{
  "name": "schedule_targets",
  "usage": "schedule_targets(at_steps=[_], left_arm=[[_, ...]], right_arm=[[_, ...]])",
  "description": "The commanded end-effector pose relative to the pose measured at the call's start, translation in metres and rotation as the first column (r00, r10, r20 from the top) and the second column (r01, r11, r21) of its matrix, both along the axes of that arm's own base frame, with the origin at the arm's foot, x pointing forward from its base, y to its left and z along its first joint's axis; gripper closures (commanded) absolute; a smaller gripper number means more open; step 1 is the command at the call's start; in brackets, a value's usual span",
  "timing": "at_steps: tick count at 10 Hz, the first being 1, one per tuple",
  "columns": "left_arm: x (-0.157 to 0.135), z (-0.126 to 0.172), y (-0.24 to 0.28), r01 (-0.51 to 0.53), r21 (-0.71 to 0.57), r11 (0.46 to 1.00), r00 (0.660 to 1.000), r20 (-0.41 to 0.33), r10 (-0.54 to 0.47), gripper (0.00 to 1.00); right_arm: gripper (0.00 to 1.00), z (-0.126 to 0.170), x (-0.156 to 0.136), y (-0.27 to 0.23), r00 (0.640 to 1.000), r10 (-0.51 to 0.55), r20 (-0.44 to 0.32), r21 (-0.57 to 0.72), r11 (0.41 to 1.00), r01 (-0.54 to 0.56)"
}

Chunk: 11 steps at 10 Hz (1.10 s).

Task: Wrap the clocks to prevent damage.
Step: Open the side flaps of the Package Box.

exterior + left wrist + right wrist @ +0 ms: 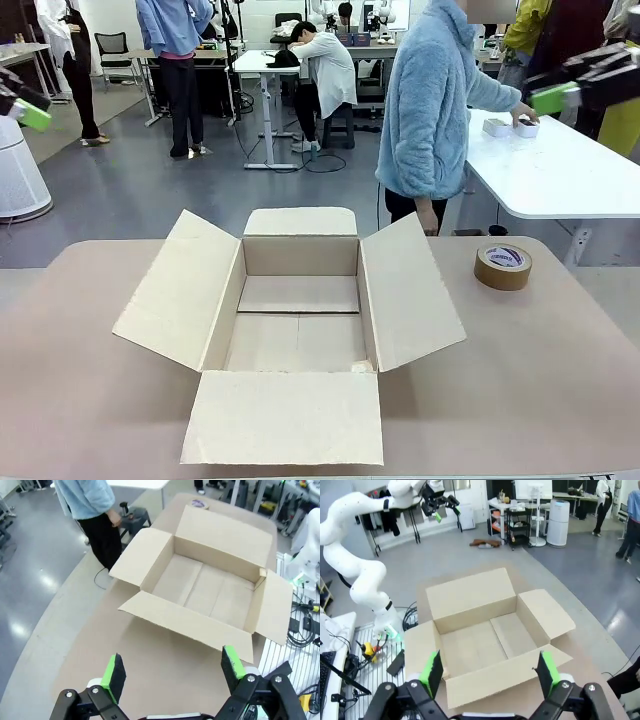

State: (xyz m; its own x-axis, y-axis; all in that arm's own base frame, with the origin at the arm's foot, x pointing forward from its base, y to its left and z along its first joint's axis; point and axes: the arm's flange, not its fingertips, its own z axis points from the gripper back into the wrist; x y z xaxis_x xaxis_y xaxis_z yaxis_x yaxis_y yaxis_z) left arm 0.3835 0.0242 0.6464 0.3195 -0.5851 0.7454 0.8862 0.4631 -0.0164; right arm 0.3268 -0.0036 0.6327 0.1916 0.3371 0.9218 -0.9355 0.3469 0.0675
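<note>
Left gripper (pixel 172 666), right gripper (pixel 487 670): jaws spread wide, both empty, above table. Open brown cardboard carton (pixel 300 256) bare inside. Person's hand (pixel 522 117) on 2 small white objects (pixel 496 127) on white side table (pixel 560 172); whether clocks, cannot tell. Clocks likely rigid, light, fragile-faced: take by case sides, not face.

Poss. clocks (pixel 497 127): whitish blocks, far table (pixel 560 185).

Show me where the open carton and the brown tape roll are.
carton (pixel 300 256), front view, on its far inner wall.
tape roll (pixel 501 279), front view, on its brown outer side.
</note>
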Motion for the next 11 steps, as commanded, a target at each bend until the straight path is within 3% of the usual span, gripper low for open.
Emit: schedule_targets(at_steps=[1, 2, 3, 4, 6, 7, 8, 10, 11], left_arm=[[-0.001, -0.017, 0.014, -0.018, -0.027, 0.999, 0.998, -0.064, 0.016, 0.0], [0.001, -0.023, 0.022, -0.067, -0.011, 0.998, 0.99, -0.126, 0.065, 0.0], [0.0, -0.025, 0.016, -0.25, 0.123, 0.961, 0.962, -0.08, 0.26, 0.0], [-0.002, -0.02, 0.024, -0.032, -0.024, 0.999, 0.997, -0.072, 0.031, 0.0], [-0.002, -0.02, 0.024, -0.032, -0.024, 0.999, 0.997, -0.072, 0.031, 0.0], [0.0, -0.026, 0.028, -0.096, 0.014, 0.995, 0.991, -0.088, 0.097, 0.0], [0.013, -0.029, 0.058, 0.08, -0.09, 0.993, 0.987, -0.134, -0.092, 0.0], [0.022, -0.04, 0.105, 0.198, -0.177, 0.964, 0.964, -0.142, -0.224, 0.0], [0.022, -0.044, 0.12, 0.262, -0.208, 0.942, 0.952, -0.102, -0.288, 0.0]], right_arm=[[0.0, -0.017, -0.009, -0.026, 0.999, -0.028, -0.043, 0.046, 0.998, 0.03], [0.0, -0.02, -0.011, -0.039, 0.995, -0.073, -0.071, 0.058, 0.995, 0.078], [0.0, -0.02, -0.011, -0.035, 0.937, -0.319, -0.145, -0.012, 0.947, 0.32], [0.0, -0.014, -0.009, -0.037, 0.997, -0.049, -0.053, 0.05, 0.997, 0.052], [0.0, -0.014, -0.009, -0.037, 0.997, -0.049, -0.053, 0.05, 0.997, 0.052], [0.0, -0.017, -0.013, -0.047, 0.988, -0.124, -0.087, 0.03, 0.991, 0.127], [0.0, -0.017, -0.001, -0.073, 0.994, -0.001, -0.111, 0.116, 0.993, 0.014], [0.0, -0.026, 0.0, -0.113, 0.993, 0.029, -0.118, 0.177, 0.984, -0.008], [0.0, -0.029, -0.002, -0.129, 0.993, 0.039, -0.109, 0.191, 0.982, -0.018]])
